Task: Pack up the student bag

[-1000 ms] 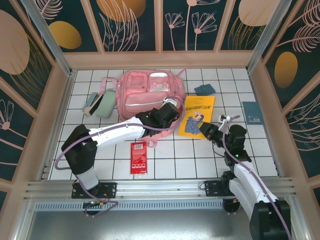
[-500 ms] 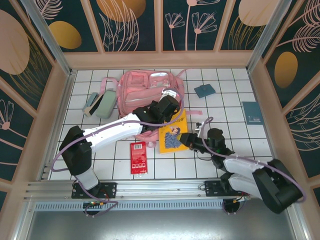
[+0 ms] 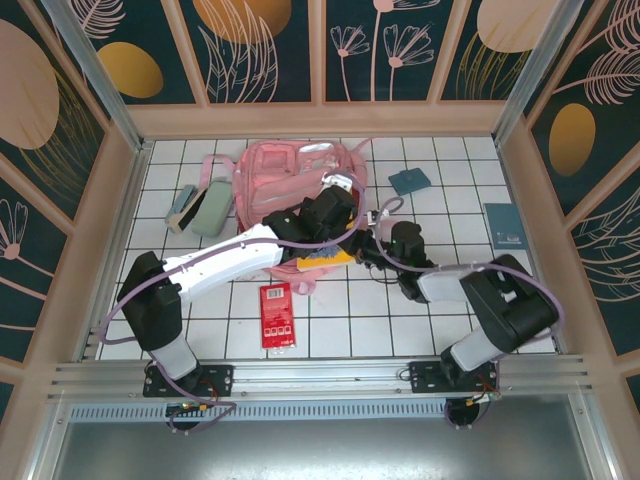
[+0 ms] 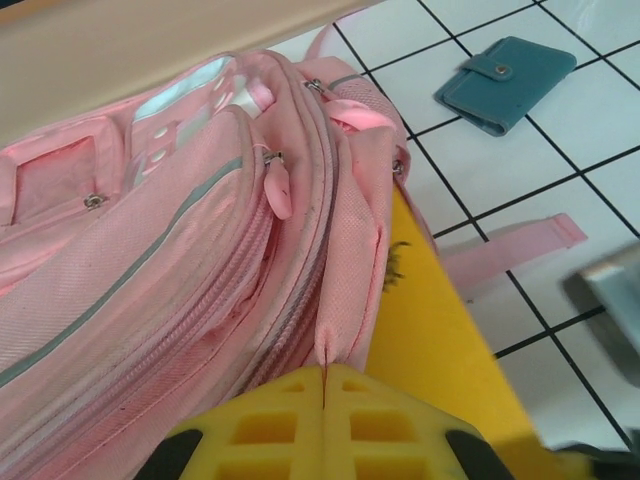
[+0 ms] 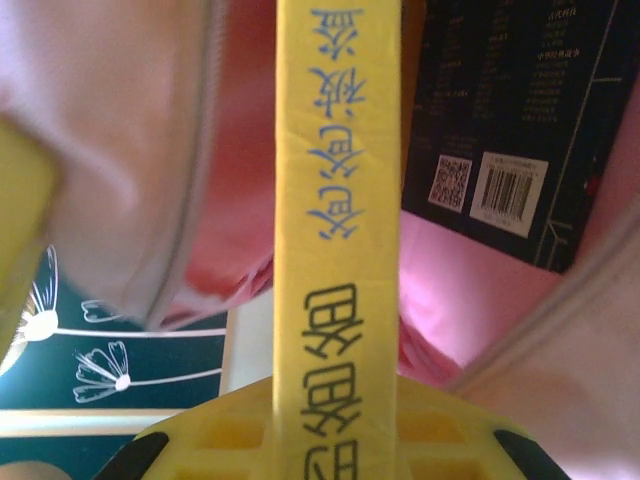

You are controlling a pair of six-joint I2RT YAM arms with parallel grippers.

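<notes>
The pink student bag (image 3: 290,180) lies at the back of the tiled table. My left gripper (image 3: 338,208) is shut on a fold of the bag's fabric rim (image 4: 352,250) at its right side, jaws pressed together on it (image 4: 325,374). A yellow book (image 3: 325,261) is held on edge in my right gripper (image 3: 366,246), which is shut across its spine (image 5: 338,200). The book's front end sits against the bag's mouth, beside the lifted rim (image 4: 440,340). In the right wrist view a dark book with a barcode (image 5: 510,120) lies against pink lining.
A mint-green pencil case (image 3: 210,212) lies left of the bag. A red packet (image 3: 277,315) lies on the near tiles. A teal wallet (image 3: 408,180) sits right of the bag, and a blue-grey booklet (image 3: 503,225) farther right. A pink strap (image 4: 510,245) trails on the tiles.
My right arm has swung left, carrying the yellow book from the tiles right of the bag to the bag's mouth and turning it on edge. My left gripper has kept its hold.
</notes>
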